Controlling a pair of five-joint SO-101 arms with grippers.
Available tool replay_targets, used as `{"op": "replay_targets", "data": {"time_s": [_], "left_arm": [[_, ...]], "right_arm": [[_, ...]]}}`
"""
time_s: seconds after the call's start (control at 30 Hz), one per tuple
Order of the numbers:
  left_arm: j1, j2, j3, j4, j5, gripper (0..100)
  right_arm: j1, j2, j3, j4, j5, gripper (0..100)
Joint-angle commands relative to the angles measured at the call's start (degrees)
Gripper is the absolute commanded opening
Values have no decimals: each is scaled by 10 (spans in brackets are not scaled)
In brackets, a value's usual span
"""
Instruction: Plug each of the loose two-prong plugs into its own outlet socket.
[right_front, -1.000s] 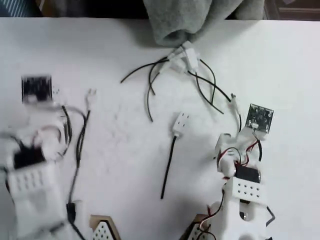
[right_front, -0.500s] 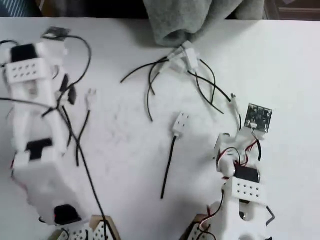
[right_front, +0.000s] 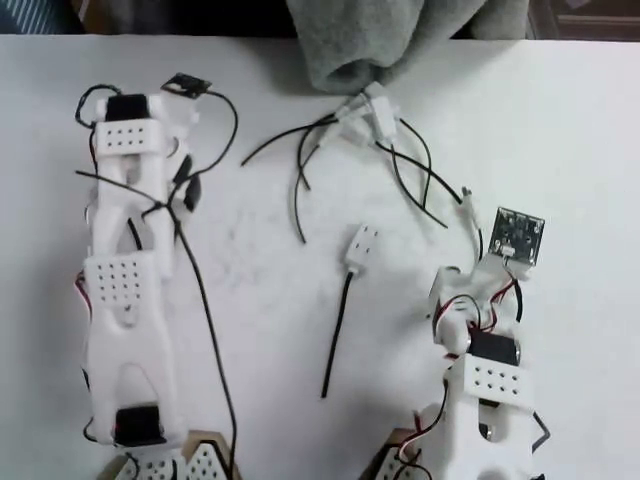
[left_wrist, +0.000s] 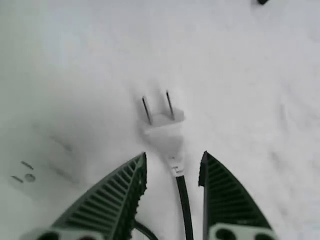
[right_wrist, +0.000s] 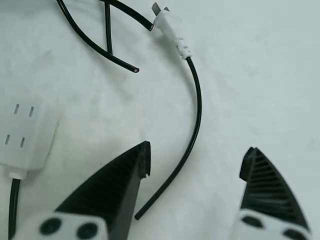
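A white two-prong plug (left_wrist: 162, 127) lies flat on the white table, prongs pointing away from my left gripper (left_wrist: 172, 160). That gripper is open, one finger on each side of the plug's black cable. From above, the left arm stretches up the table's left side, with its gripper (right_front: 187, 190) over that plug. A white outlet block (right_front: 362, 245) on a black cable lies mid-table and also shows beside my right gripper (right_wrist: 197, 152), which is open and holds nothing. A second plug (right_wrist: 167, 22) lies beyond it, also seen from above (right_front: 467, 200).
A tangle of white plugs, sockets and black cables (right_front: 365, 115) lies at the back centre, below a grey cloth (right_front: 380, 40). The right arm (right_front: 485, 375) is folded at the front right. The left arm's own wires (right_front: 205, 300) trail across the left side.
The left arm swung up from the front left and stretched out along the table, bringing its gripper over the left plug. The right arm and the loose plugs stayed still.
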Motion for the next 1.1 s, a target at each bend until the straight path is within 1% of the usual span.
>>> {"op": "replay_targets", "data": {"time_s": [0.0,0.2,0.23,0.37,0.4,0.67,0.73,0.83,1.07], "left_arm": [[6,31,-66,-11,-7,185],[6,83,-141,8,-3,177],[7,87,-145,8,-3,159],[17,94,-149,9,-5,31],[21,94,-145,11,-5,19],[22,88,-139,21,-1,24],[27,79,-113,21,11,24],[43,39,-39,21,23,24],[81,-129,166,19,27,24]], "right_arm": [[-3,-7,-4,-15,4,283],[-3,-7,-4,-15,4,283],[-3,-7,-4,-15,4,283],[-3,-7,-4,-15,4,283],[-3,-7,-4,-15,4,283],[-3,-7,-4,-15,4,283],[-3,-7,-4,-15,4,283],[-3,-7,-4,-15,4,283],[-3,-7,-4,-15,4,283]]}}
